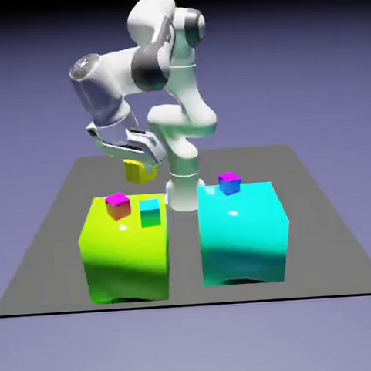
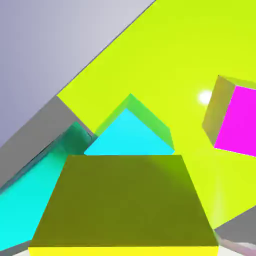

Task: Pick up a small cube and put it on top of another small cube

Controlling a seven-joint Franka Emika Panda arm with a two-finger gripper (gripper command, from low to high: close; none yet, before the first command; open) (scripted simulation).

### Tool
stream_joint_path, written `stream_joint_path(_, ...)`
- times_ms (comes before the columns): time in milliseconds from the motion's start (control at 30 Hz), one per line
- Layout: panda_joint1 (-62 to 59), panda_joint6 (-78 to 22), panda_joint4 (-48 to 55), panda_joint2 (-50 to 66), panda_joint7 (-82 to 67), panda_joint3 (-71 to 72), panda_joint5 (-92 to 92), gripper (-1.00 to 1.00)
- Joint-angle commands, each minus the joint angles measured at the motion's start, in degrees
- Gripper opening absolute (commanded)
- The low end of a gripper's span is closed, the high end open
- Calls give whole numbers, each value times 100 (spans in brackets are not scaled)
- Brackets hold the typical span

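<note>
Yellow small cube [image 2: 125,205] fills hand view, clamped in gripper [image 1: 141,162] above lime block [image 1: 123,254] | target: cyan-and-green cube [image 1: 149,212] | advice: centre over it, lower squarely, release gently

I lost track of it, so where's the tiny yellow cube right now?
In the exterior view, the yellow cube hangs in the gripper, above the lime block's far edge.

Four small cubes [image 1: 140,171] and two big blocks [image 1: 127,250].
</note>
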Motion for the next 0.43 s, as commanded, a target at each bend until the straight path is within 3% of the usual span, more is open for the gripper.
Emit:
stream_joint_path(0, 145, -5, 28, 46, 250, -96, 15, -100)
stream_joint_path(100, 237, -7, 62, 101, 552, -210, 47, -100)
stream_joint_path(267, 316, 986, -901, 124, 460, -129, 132, -100)
stream_joint_path(300, 316, 987, -901, 124, 460, -129, 132, 100)
stream_joint_path(400, 282, 559, -487, 114, 500, -164, 95, 100)
